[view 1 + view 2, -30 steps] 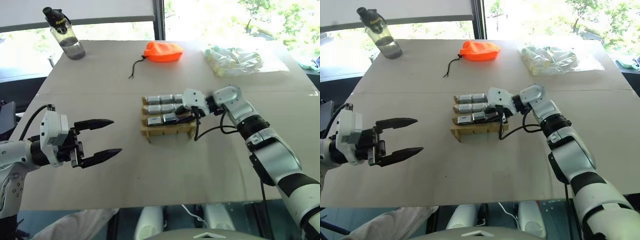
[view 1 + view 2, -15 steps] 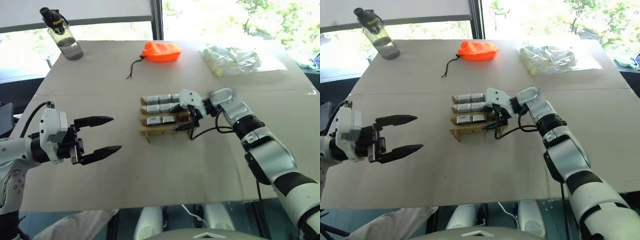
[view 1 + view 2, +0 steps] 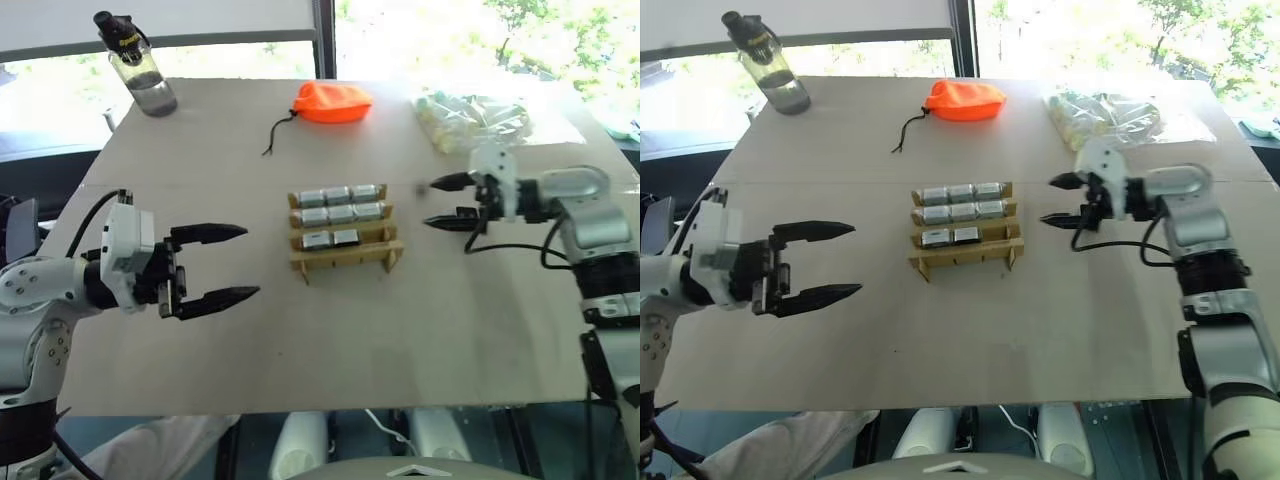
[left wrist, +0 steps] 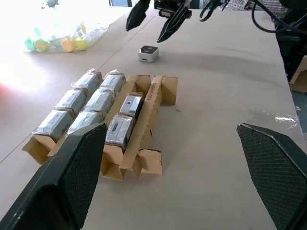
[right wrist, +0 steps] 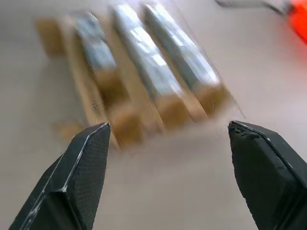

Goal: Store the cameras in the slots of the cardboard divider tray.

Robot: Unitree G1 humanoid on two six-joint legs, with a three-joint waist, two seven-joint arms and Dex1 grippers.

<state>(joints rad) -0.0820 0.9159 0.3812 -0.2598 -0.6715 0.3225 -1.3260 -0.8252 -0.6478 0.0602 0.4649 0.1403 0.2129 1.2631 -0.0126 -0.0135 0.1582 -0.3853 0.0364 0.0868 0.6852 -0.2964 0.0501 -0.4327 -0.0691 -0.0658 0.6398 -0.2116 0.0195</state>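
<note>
The cardboard divider tray (image 3: pixel 346 257) sits mid-table with several silver-grey cameras (image 3: pixel 340 214) in its three far rows. The third row has a free slot at its right end, and the nearest row holds nothing. In the left wrist view one loose camera (image 4: pixel 148 53) lies on the table beyond the tray, just below the right gripper (image 4: pixel 152 23). My right gripper (image 3: pixel 431 204) hovers open and empty to the right of the tray, pointing at it. My left gripper (image 3: pixel 251 263) hangs open and empty to the tray's left. The right wrist view shows the tray (image 5: pixel 127 84) blurred between the fingers (image 5: pixel 81 177).
At the table's far side stand a water bottle (image 3: pixel 141 68) on the left, an orange drawstring pouch (image 3: pixel 333 102) in the middle and a clear bag of rounded coloured pieces on the right. Bare tabletop lies in front of the tray.
My right gripper has opened, left the tray's right end and swung off to the right. The left gripper stays open in much the same place.
</note>
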